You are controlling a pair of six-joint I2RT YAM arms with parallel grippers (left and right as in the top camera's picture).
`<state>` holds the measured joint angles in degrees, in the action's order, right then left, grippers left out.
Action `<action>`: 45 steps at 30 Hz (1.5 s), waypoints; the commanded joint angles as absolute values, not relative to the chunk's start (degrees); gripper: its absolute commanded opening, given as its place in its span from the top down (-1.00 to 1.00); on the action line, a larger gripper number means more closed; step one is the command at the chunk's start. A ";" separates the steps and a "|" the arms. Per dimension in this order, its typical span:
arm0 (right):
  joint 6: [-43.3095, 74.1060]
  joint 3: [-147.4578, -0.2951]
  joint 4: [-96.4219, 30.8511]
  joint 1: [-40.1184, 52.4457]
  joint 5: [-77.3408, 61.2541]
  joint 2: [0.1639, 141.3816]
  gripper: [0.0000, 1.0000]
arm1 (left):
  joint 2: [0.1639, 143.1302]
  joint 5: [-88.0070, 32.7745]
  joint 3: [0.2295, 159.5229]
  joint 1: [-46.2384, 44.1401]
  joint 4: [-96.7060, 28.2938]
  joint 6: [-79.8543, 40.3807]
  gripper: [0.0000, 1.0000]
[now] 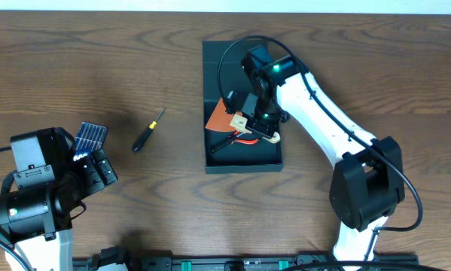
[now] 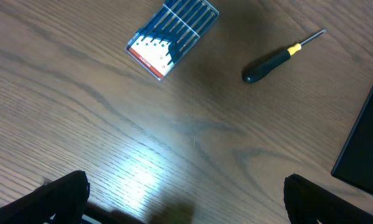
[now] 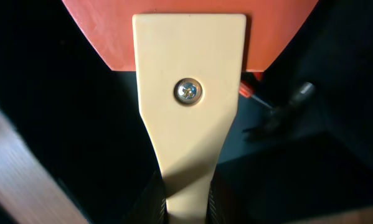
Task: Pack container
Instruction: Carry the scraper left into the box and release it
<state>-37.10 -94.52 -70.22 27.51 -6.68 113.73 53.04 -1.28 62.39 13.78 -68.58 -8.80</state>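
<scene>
R: my right gripper (image 3: 187,208) pinches the cream handle of a scraper (image 3: 189,112), orange blade at the frame's top | under it: the container (image 1: 244,167), overhead centre, open, a red-and-black tool (image 1: 236,141) inside | L: my left gripper (image 2: 186,202) spread wide over the table (image 2: 174,137), overhead lower left | wrist view: blue bit case (image 2: 172,37) upper left, screwdriver (image 2: 279,59) upper right

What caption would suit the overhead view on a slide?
Right claw holds an orange scraper at the black container; screwdriver and blue bit case lie outside it.
</scene>
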 commanded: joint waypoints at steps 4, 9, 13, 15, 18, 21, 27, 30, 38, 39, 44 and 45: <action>-36.69 -91.18 -67.53 28.16 -7.99 113.12 0.98 | 52.82 -1.02 63.35 14.09 -68.99 -8.64 -0.97; -35.79 -90.94 -66.37 28.16 -7.97 113.12 0.97 | 52.82 -1.02 63.35 14.09 -69.19 -8.64 -0.97; -35.79 -90.94 -66.19 28.16 -7.97 113.12 0.90 | 52.82 -1.02 63.35 14.09 -69.21 -8.64 -0.97; -35.27 -90.94 -66.19 28.16 -7.97 113.12 0.25 | 52.82 -1.02 63.35 14.09 -69.21 -8.64 -0.97; -35.16 -90.94 -66.24 28.16 -7.97 113.12 -0.55 | 52.82 -1.02 63.35 14.09 -69.19 -8.64 -0.97; -34.72 -90.96 -66.00 28.16 -7.97 113.12 -0.98 | 52.82 -1.02 63.35 14.09 -69.19 -8.62 -0.97; -28.80 -92.86 -63.94 28.05 -6.24 112.40 -0.98 | 52.82 -1.37 63.64 14.06 -69.32 -4.78 -0.97; -26.20 -96.33 -64.77 27.90 -3.70 110.76 -0.99 | 52.90 -6.02 65.39 14.06 -69.36 0.40 -0.97; -12.64 -112.12 -69.84 21.08 2.17 103.48 -0.99 | 61.82 -10.09 80.09 9.93 -70.26 11.62 -0.97; -9.15 -113.78 -70.15 18.94 2.92 102.39 -0.99 | 64.38 -10.07 82.70 8.54 -70.85 13.63 -0.97; 5.91 -116.99 -71.94 4.60 3.11 97.56 -0.98 | 76.95 -9.85 90.76 2.96 -72.62 20.36 -0.96; 7.73 -116.99 -72.53 1.17 2.85 96.97 -0.98 | 79.40 -9.85 91.22 2.04 -72.25 21.52 -0.97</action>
